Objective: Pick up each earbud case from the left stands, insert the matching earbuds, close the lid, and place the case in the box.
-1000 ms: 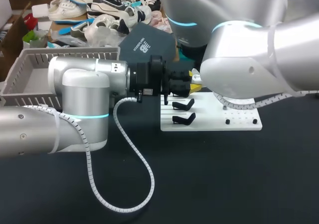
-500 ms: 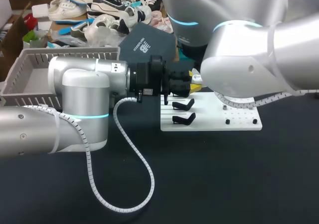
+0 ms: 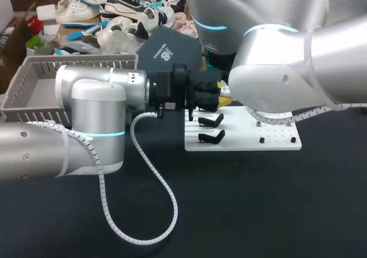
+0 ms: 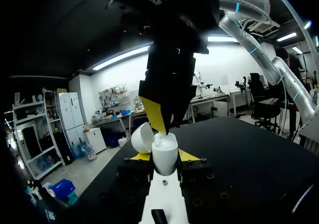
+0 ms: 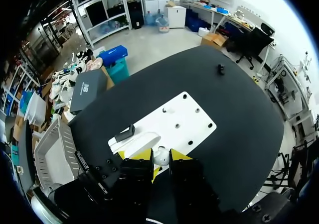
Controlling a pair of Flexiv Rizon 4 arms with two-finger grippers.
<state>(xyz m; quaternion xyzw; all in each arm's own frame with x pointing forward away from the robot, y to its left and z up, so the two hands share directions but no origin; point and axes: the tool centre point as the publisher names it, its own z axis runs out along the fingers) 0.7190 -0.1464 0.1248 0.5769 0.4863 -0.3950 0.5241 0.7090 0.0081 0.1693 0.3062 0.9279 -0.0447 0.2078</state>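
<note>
**Open case held upright by the white board**

The left gripper (image 4: 164, 158) clamped the white earbud case (image 4: 164, 148) from two sides, above the left edge of the white board (image 3: 275, 140). The case's long axis stood vertical, mouth up, with the lid (image 4: 141, 137) swung aside. The right gripper (image 5: 160, 157) hung directly over it; it gripped something white. The grey box (image 3: 34, 89) lay well left of the board.

Head: up high behind, looking down on the desk (image 3: 258, 212).
Left wrist: in close, level along left pincer (image 4: 164, 156).
Right wrist: overhead, down past right pincer (image 5: 160, 157).
Wrists share: earbud case (image 4: 164, 149).
</note>
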